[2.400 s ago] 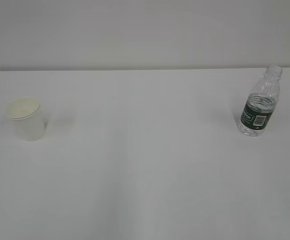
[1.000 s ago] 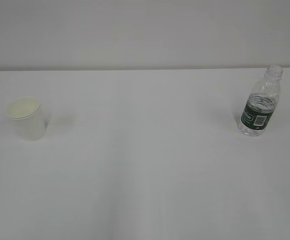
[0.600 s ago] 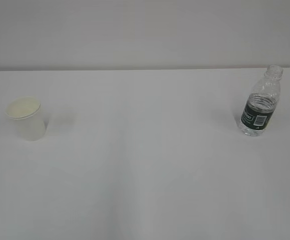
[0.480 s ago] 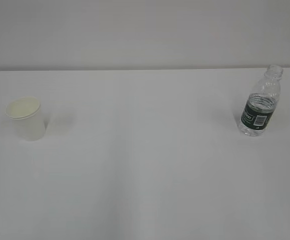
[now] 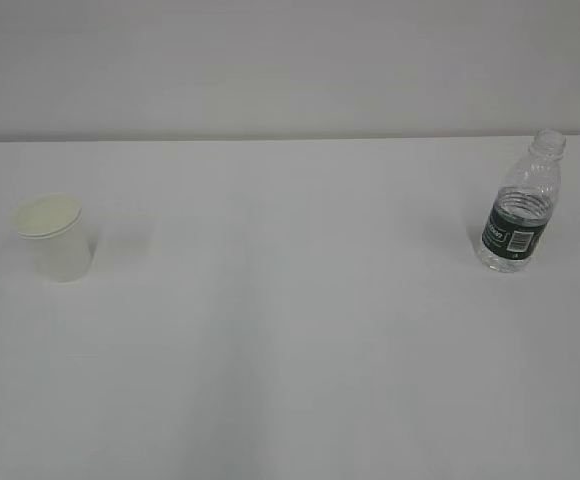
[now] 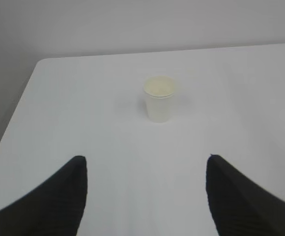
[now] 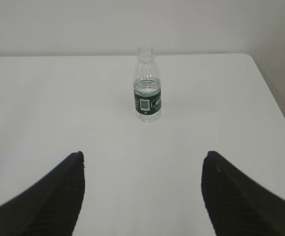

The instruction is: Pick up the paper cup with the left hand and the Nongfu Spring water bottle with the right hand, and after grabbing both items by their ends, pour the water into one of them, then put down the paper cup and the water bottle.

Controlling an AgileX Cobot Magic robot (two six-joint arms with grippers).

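In the exterior view, the paper cup (image 5: 52,237) stands upright at the left of the white table (image 5: 290,330), and the Nongfu Spring water bottle (image 5: 521,205) stands upright, capless, far off at the right. Neither arm shows here.

In the left wrist view, the left hand (image 6: 145,196) is spread wide and empty, its 2 dark fingers (image 6: 59,196) low in the picture, the cup well ahead between them.

In the right wrist view, the right hand (image 7: 142,196) gapes wide, holding nothing, the bottle standing well ahead, water (image 7: 147,114) low inside.
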